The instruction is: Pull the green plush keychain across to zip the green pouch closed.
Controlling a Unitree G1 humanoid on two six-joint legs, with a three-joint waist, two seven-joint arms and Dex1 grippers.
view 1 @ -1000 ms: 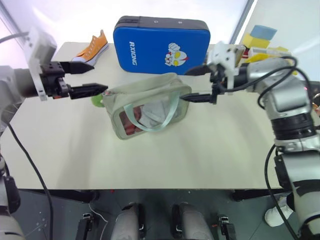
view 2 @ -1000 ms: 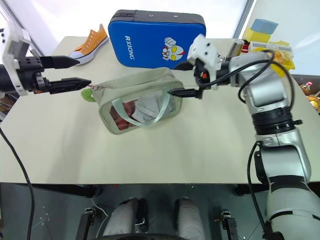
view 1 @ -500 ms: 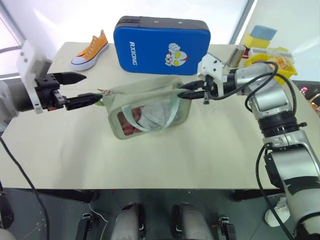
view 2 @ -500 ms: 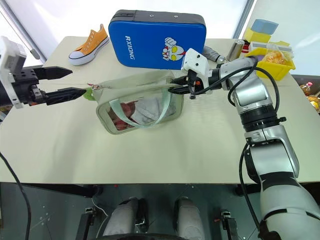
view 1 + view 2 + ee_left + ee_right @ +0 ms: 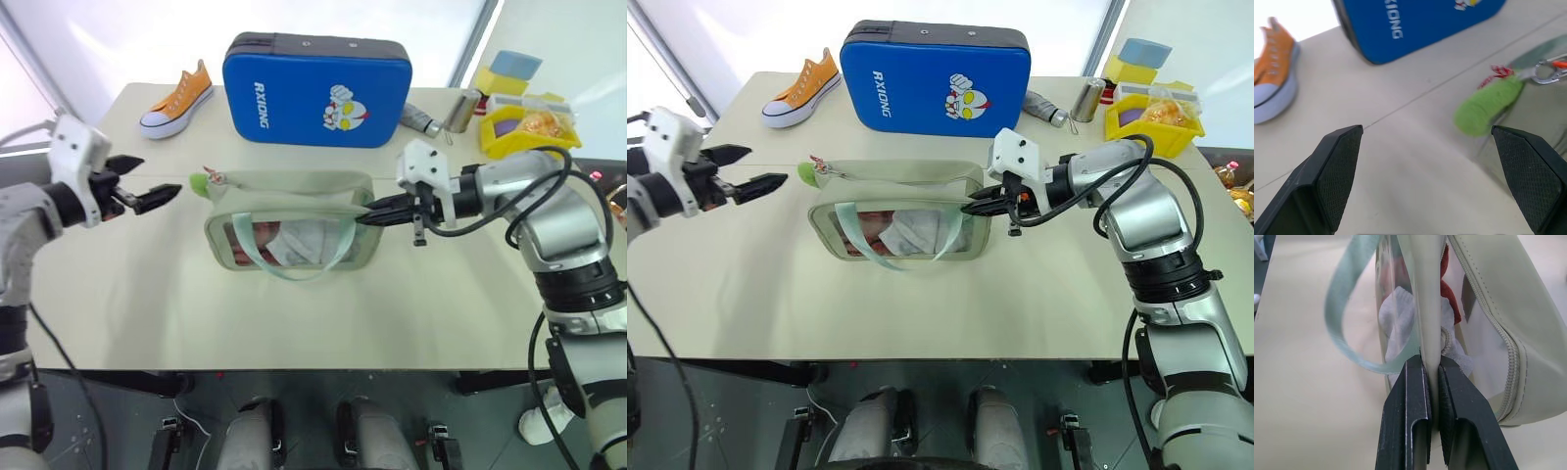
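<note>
The green plush keychain [image 5: 199, 183] lies on the table [image 5: 294, 313] at the upper left corner of the green pouch [image 5: 290, 227], left of centre in the left eye view. In the left wrist view it appears as a fuzzy green roll with a red-and-white bit and a metal clasp at the pouch end.

The green pouch rests near the centre of the frame with its clear window facing the camera; white and red contents show through the window. A mint loop strap [image 5: 294, 264] hangs across the window.

The left gripper [image 5: 147, 194], at the left of the frame, has its fingers spread apart and holds nothing. It points toward the keychain and stands near it, not touching.

The right gripper [image 5: 369, 215], right of centre, has its fingers pressed together on the right end edge of the pouch; the right wrist view shows the fabric pinched between the pads.

A blue hard case [image 5: 315, 88] stands at the upper centre. An orange sneaker [image 5: 177, 98] lies at the upper left. A yellow tray [image 5: 519, 122] sits at the upper right.
</note>
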